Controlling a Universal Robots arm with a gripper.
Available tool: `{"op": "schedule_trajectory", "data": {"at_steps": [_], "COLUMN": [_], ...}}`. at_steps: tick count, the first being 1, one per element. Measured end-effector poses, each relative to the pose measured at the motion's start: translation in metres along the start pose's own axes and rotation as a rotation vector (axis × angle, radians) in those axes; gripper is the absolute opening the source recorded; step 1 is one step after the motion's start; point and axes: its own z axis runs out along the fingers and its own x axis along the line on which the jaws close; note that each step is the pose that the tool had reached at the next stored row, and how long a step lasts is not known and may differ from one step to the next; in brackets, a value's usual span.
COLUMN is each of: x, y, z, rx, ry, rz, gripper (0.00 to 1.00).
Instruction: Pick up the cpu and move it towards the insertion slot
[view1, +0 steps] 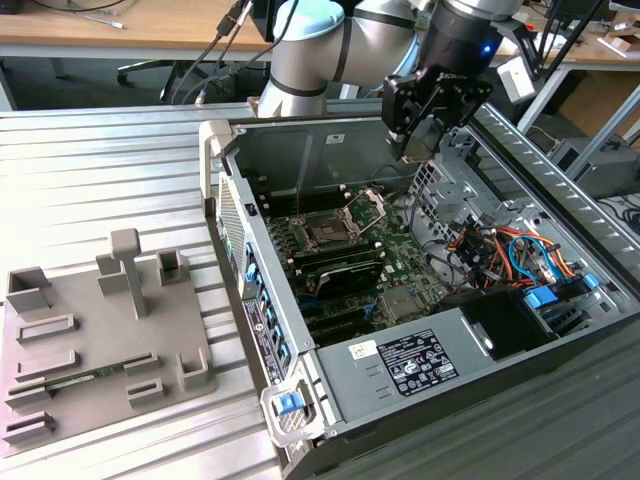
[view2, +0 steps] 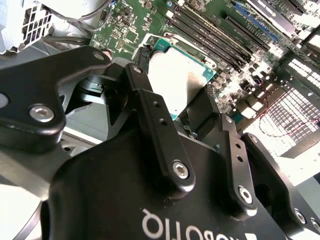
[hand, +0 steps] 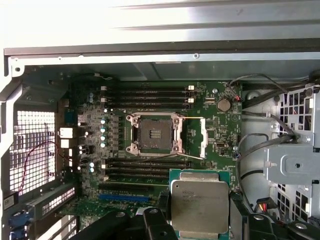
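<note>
Aloft, the claw (view2: 175, 90) grips the cpu (hand: 200, 202) beside the insertion slot (hand: 153, 136).

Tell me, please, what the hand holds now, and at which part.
The hand holds the cpu, with its fingers on two opposite edges.

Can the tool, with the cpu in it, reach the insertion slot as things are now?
Probably yes. The tool holds the cpu above the open case, and in the first wrist view the insertion slot lies uncovered, its bracket swung aside. Nothing stands between them.
</note>
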Motion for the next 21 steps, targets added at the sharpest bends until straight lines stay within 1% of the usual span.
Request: {"op": "schedule_trajectory", "data": {"at_steps": [6, 21], "x": [0.0000, 0.0000], "y": [0.0002, 0.0003], "z": [0.0028, 0.0073], "rx": [0.0001, -0.0001], "ry": [0.0000, -0.0001], "rz": [0.000, 0.000], "gripper": [0.55, 0.55]}}
